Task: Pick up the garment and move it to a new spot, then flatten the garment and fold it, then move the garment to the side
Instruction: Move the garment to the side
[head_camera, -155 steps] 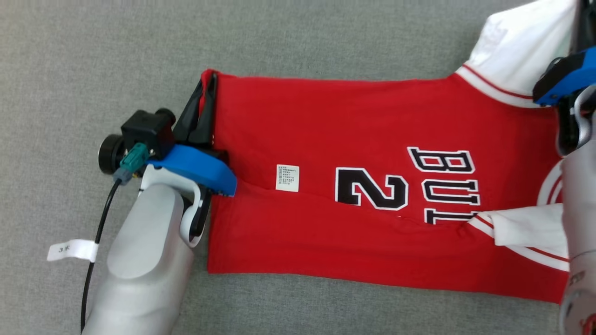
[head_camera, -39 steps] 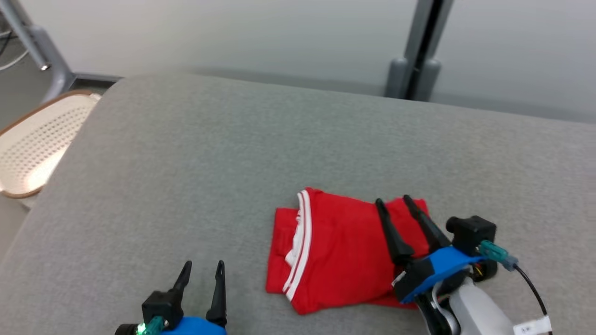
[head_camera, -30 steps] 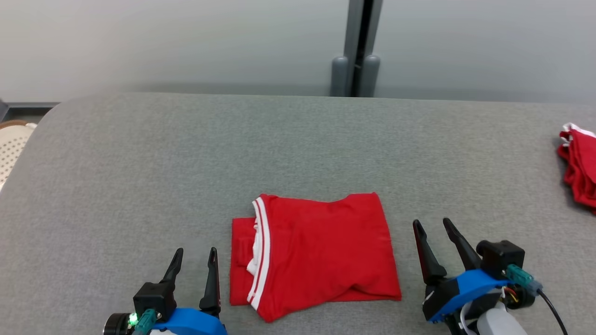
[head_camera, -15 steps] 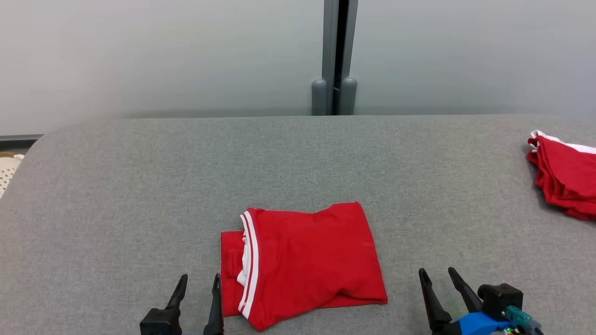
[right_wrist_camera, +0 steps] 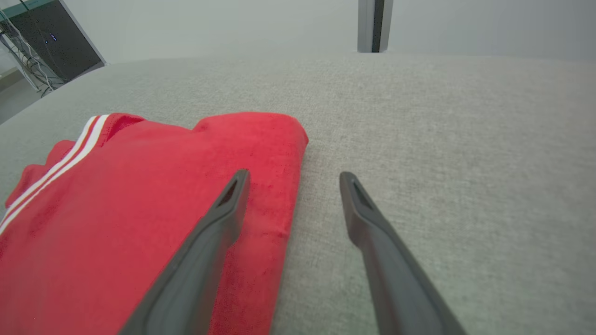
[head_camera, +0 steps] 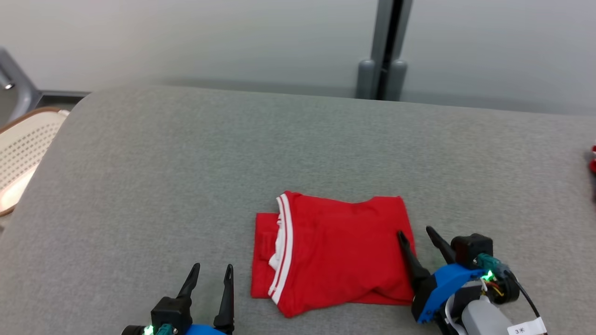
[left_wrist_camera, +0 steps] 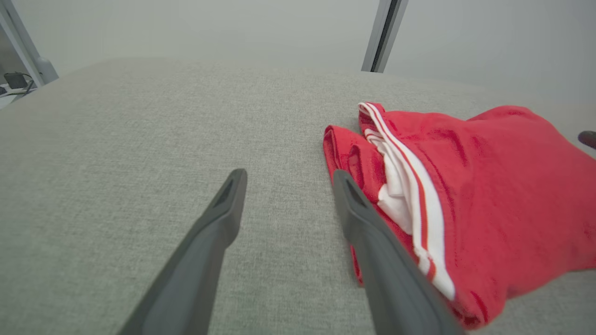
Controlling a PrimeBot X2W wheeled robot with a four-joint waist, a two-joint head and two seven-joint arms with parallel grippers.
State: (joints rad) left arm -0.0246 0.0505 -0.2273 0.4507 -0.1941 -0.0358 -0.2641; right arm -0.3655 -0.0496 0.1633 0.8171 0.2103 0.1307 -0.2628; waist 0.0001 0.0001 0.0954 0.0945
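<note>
The red garment (head_camera: 333,253) lies folded into a compact rectangle on the grey table (head_camera: 186,163), a white and red striped trim running down its left part. My right gripper (head_camera: 415,233) is open at the garment's right edge, its left finger over the red cloth (right_wrist_camera: 139,209) and its right finger over bare table. Low at the left, my left gripper (head_camera: 212,269) stands open just left of the fold, nothing between its fingers; its right finger is a little short of the garment's plain red edge (left_wrist_camera: 419,204).
A cream perforated chair seat (head_camera: 21,149) sits off the table's left end. A grey post (head_camera: 382,70) stands behind the table against a pale wall. A scrap of other red cloth (head_camera: 593,163) shows at the far right edge.
The head camera has swung left and tilted, shifting the whole picture. My right gripper has come in from beside the garment so that one finger now overlaps its right edge.
</note>
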